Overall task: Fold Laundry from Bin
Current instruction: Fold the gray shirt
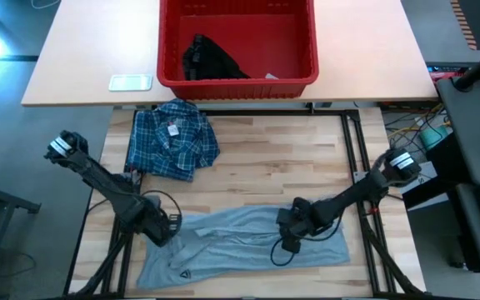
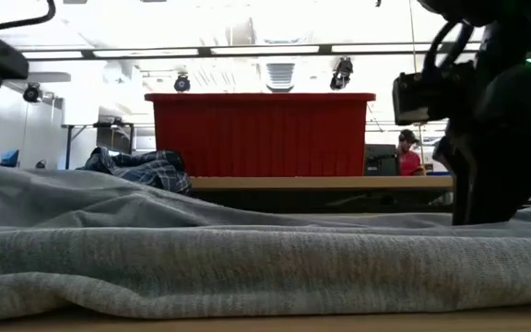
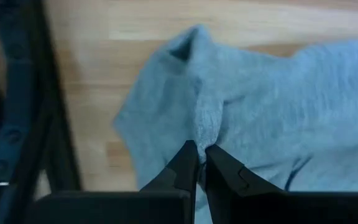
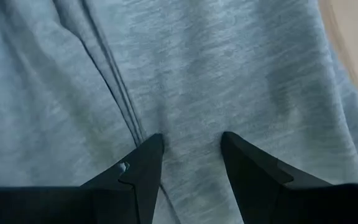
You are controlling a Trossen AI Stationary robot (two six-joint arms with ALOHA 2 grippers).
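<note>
Left pincer pinches a raised fold of grey T-shirt over wooden table

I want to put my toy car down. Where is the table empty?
Bare wood lies right of the plaid shirt, between the red bin and the grey T-shirt. The front is crowded: T-shirt and both grippers.
</note>
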